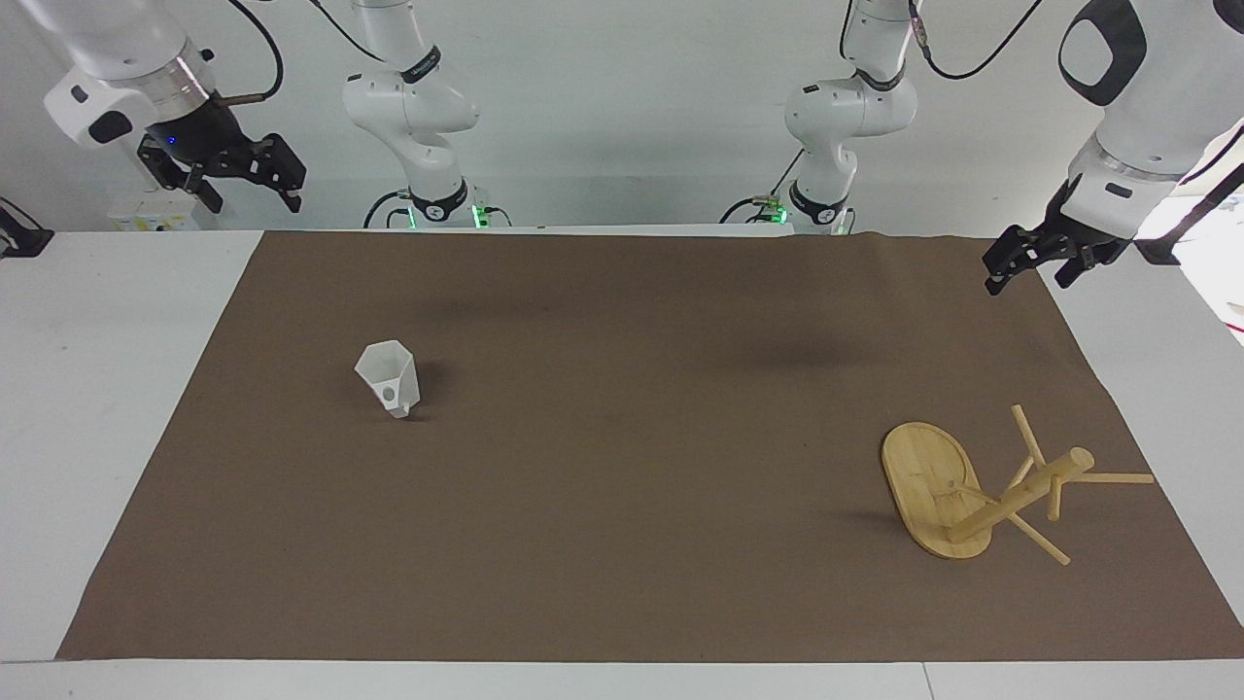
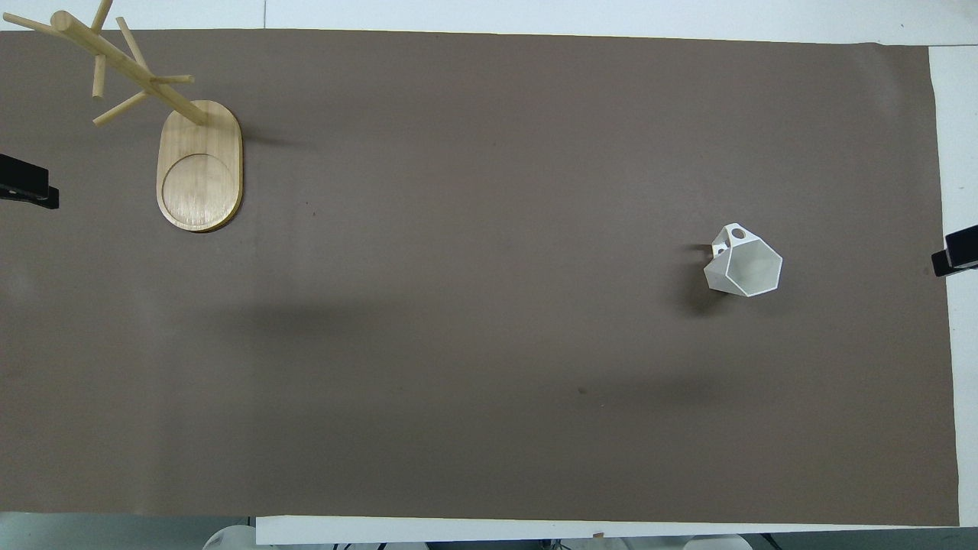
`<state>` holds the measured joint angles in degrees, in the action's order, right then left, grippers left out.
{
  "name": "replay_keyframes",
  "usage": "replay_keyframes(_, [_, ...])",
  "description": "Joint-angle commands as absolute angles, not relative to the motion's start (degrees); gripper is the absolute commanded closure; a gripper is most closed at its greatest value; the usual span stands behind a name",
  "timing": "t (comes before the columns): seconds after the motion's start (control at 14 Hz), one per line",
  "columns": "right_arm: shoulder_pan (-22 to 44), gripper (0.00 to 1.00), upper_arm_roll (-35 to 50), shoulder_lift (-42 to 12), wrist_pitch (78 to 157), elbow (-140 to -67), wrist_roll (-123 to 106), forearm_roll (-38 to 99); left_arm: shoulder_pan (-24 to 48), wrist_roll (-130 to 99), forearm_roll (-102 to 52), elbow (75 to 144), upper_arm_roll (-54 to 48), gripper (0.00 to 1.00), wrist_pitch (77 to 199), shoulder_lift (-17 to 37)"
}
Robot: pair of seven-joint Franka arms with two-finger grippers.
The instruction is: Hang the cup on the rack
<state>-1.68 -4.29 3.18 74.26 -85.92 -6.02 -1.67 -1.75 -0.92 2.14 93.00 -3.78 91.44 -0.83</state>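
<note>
Left end effector (image 1: 1030, 264) open, empty, right end effector (image 1: 248, 180) likewise

wall (image 1: 622, 117): white | table (image 1: 117, 389): white | mat (image 1: 622, 486): brown

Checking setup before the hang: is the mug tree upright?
Yes, upright: the rack has its oval base flat on the brown mat, post rising from it.

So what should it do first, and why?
Probably bring the right gripper down over the cup: it stands untouched at that arm's end of the table, both grippers wait open, and the rack stands at the left gripper's end.
</note>
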Motion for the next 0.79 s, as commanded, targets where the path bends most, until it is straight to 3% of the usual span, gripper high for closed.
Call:
replay_keyframes(0.0, [-1.76,0.0,-4.04,3.6,75.15,-86.84,-5.36,-2.9,-1.76,-0.26,1.76,95.27,-3.52,0.0,92.99,-2.55])
replay_keyframes(0.71, [-3.68,0.0,-4.22,4.13,72.78,-87.8,-15.78,-2.02,-1.76,-0.26,1.76,95.27,-3.52,0.0,92.99,-2.55])
